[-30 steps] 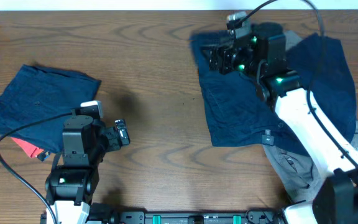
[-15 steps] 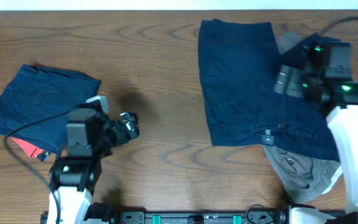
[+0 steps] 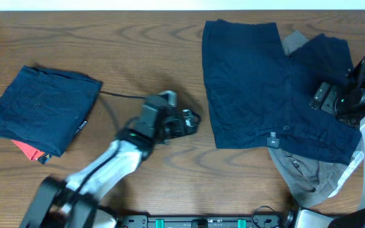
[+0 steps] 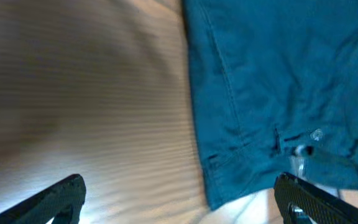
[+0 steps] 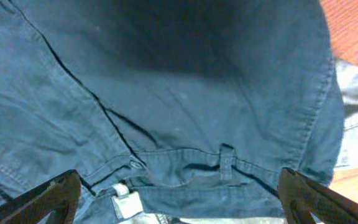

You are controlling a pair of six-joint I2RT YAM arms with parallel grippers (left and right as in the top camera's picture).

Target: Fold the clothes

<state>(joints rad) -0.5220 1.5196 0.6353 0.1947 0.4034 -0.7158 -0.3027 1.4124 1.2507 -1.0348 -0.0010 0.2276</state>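
bare table [image 3: 151, 57] between the folded navy pile [image 3: 43, 101] and spread navy shorts [image 3: 252, 82]; the left arm [image 3: 116, 161] crosses it.

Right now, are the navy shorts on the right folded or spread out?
Spread out: the shorts lie flat, both legs showing, over a grey garment.

The left end effector [image 3: 193, 120] has swung from the near-left corner out across the desk [image 3: 138, 50] and now sits close to the left edge of the navy shorts [image 3: 252, 82]. The right end effector [image 3: 320, 99] has pulled back from their far-left corner to their right side, uncovering them.
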